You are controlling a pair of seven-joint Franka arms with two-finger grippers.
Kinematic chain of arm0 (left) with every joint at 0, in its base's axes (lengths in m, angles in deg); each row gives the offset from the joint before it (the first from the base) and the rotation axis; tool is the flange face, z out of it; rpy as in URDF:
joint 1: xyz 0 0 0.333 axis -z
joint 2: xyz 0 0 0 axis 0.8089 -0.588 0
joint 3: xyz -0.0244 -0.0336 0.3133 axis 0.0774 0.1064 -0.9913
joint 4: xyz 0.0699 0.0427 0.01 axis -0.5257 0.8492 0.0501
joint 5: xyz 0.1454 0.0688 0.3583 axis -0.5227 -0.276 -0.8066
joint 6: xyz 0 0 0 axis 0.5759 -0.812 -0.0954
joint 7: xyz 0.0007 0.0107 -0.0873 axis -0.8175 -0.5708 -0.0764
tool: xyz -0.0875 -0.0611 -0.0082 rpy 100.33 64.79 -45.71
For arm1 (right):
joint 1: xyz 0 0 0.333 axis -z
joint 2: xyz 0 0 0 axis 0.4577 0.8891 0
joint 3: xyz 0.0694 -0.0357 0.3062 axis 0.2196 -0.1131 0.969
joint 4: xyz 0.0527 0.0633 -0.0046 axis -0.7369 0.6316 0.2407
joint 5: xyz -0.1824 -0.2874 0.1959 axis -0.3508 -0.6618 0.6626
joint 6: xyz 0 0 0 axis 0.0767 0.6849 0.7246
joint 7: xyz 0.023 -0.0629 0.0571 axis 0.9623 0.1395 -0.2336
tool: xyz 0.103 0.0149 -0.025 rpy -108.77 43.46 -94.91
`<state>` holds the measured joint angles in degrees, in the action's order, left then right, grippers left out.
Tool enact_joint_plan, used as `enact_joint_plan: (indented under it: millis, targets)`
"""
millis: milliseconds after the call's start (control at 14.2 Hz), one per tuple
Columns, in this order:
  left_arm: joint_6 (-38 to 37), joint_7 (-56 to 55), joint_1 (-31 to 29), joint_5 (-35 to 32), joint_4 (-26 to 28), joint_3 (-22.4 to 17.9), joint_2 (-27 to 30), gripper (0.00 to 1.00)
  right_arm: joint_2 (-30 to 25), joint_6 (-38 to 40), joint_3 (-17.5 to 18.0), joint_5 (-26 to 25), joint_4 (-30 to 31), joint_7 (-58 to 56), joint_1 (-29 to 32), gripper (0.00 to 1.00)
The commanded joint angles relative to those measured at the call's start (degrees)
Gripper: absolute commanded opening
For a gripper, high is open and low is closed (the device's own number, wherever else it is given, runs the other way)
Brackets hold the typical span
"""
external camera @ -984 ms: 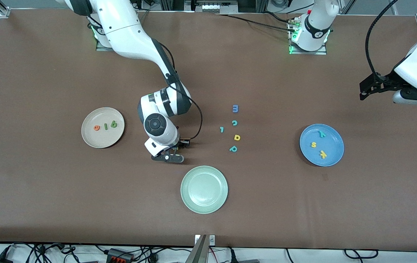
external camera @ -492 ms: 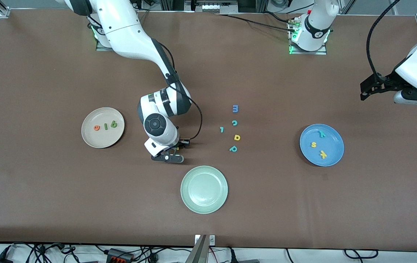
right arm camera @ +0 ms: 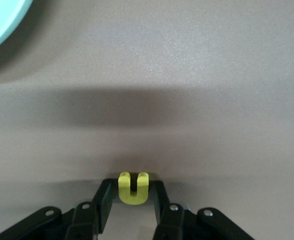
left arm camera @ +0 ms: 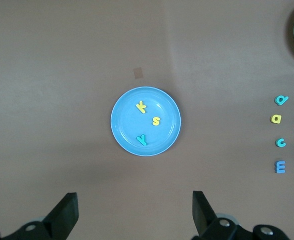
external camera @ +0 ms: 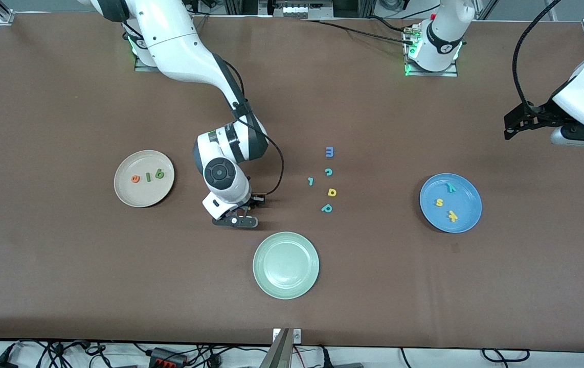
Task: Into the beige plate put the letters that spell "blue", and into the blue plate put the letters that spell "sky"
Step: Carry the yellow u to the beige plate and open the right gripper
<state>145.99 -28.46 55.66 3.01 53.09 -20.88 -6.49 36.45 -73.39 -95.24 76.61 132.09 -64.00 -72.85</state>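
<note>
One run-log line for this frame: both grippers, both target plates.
right gripper: part open around yellow u, low beside pale green plate | left gripper: open, waiting above blue plate | beige plate: e, l, b | blue plate: s, k, y

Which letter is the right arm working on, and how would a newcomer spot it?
Find the pale green plate; the right gripper is down at the table just farther from the front camera. Between its jaws sits the small yellow foam "u", the only letter lying apart from plates and cluster.
</note>
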Motion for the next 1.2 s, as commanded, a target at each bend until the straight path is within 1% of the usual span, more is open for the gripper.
enact_joint_plan:
  millis: [0, 141, 211, 351, 562, 633, 773, 914, 1125]
  targets:
    - [-1.2, 1.1, 0.0, 1.1, -1.3, -0.1, -0.5, 1.00, 1.0, 0.3, -0.1, -1.1, -0.9, 0.2, 0.0, 0.35]
    - [-1.2, 1.1, 0.0, 1.1, -1.3, -0.1, -0.5, 1.00, 0.9, 0.4, -0.1, -1.1, -0.9, 0.1, 0.0, 0.24]
    - [-1.2, 1.2, 0.0, 1.1, -1.3, -0.1, -0.5, 1.00, 0.8, 0.4, -0.1, -1.1, -0.9, 0.1, 0.1, 0.22]
    - [-1.2, 1.2, 0.0, 1.1, -1.3, -0.1, -0.5, 1.00, 0.5, 0.5, -0.1, -1.2, -0.9, -0.1, 0.4, 0.20]
    - [-1.2, 1.3, 0.0, 1.1, -1.3, -0.1, -0.5, 1.00, -0.4, 2.6, -0.5, -1.3, -0.8, -0.1, 0.3, 0.20]
    - [-1.2, 1.3, 0.0, 1.1, -1.3, -0.1, -0.5, 1.00, -1.7, 5.2, -1.5, -1.5, -0.7, 0.0, 0.3, 0.20]
    - [-1.2, 1.3, -0.1, 1.1, -1.3, -0.1, -0.5, 1.00, -3.8, 11.3, -5.1, -1.9, 0.4, -1.1, -0.4, 0.21]
    - [-1.9, 1.5, -0.2, 1.1, -1.3, -0.1, -0.5, 1.00, -6.1, 15.0, -7.9, -2.0, 2.8, -6.6, -0.2, 0.21]
    - [-2.3, 1.4, -0.2, 1.1, -1.3, -0.1, -0.5, 1.00, -12.5, 15.5, -10.9, -1.8, 11.9, -16.9, 1.1, 0.21]
